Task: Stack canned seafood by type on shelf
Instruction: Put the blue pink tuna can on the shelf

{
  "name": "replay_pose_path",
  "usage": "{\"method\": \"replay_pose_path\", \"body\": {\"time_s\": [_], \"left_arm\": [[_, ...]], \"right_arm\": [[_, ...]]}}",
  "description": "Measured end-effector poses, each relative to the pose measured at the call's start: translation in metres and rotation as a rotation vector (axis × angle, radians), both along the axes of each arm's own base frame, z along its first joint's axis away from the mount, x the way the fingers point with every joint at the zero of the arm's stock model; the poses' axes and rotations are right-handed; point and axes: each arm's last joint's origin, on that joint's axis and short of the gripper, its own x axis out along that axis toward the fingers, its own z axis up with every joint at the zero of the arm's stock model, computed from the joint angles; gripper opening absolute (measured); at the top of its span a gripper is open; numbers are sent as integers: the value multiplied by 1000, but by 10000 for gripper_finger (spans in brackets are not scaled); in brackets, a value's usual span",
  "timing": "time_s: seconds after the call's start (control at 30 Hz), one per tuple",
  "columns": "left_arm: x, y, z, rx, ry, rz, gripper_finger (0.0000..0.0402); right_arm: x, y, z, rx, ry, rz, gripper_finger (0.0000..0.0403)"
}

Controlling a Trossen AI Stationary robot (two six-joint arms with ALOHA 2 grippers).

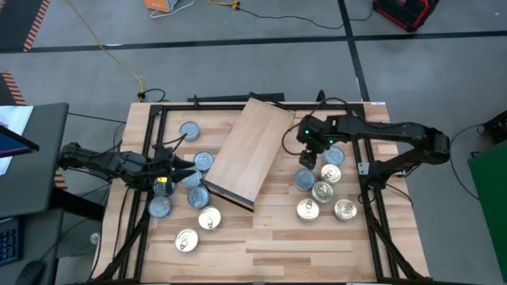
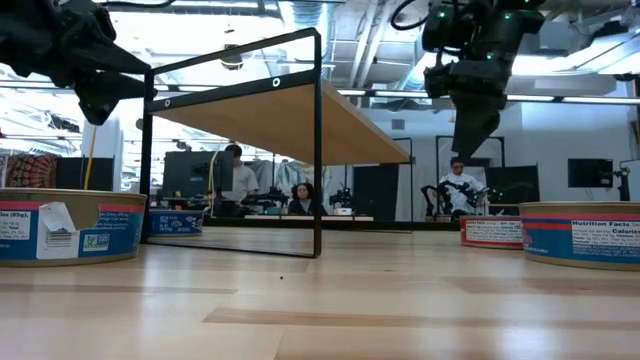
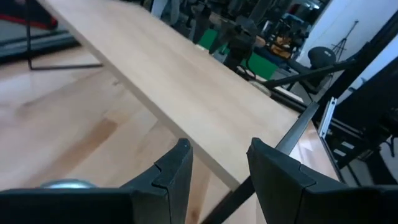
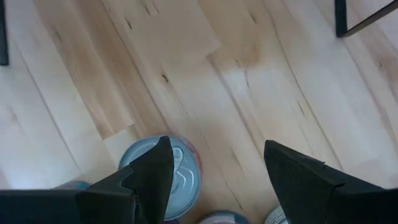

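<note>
— Looking down on your bench [image 1: 261, 245], what do you have?

— Your shelf [image 1: 249, 150] sits skewed in the middle of the bench, raised on a thin black frame [image 2: 318, 140], its dark front edge turned toward the near side. No tin lies on it. Your tins are split into two groups: blue-grey tops [image 1: 190, 131] mixed with a few pale lids [image 1: 187, 241] off the shelf's left side, and a cluster of mostly pale lids [image 1: 323, 191] off its right side.

— Where is your right gripper?

— Your right gripper [image 1: 307, 160] hangs just off the shelf's right edge, above the far end of the right cluster. Its fingers [image 4: 149, 171] are spread wide with nothing between them, and a blue-grey tin [image 4: 168, 168] lies on the bench directly below.

— And your left one?

— Your left gripper [image 1: 186, 168] is among the left group, pointing at the shelf's left edge. Its fingers [image 3: 177, 168] are parted and empty.

— Anything behind the bench?

— People sit at desks [image 2: 300, 205] in the room beyond.
</note>
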Motion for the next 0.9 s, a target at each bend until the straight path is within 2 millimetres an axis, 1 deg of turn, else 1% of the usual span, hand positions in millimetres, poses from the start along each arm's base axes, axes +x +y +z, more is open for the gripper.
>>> {"method": "replay_pose_path", "body": {"time_s": [0.2, 0.37, 0.47, 0.57, 0.63, 0.73, 0.8, 0.9], "left_arm": [[0, 0, -1, -47, -2, 6, 149], [0, 0, -1, -48, -2, 6, 149], [0, -1, -1, -34, 2, -16, 149], [1, -4, 2, 8, -17, -99, 149], [1, -6, 6, 46, -54, -160, 149], [1, -9, 12, 88, -105, -182, 149], [0, -9, 13, 107, -113, -172, 149], [0, -8, 12, 123, -105, -133, 149]], "right_arm": [[0, 6, -3, -3, -13, 21, 274], [3, 21, -10, 19, -10, 35, 274], [7, 39, -18, 29, -37, 70, 274], [7, 70, -20, 48, -3, 147, 274], [5, 91, -19, 19, 3, 182, 274], [1, 115, -17, 0, -7, 198, 274], [-3, 123, -18, 13, 14, 182, 274], [-2, 122, -23, -11, 44, 115, 272]]}}
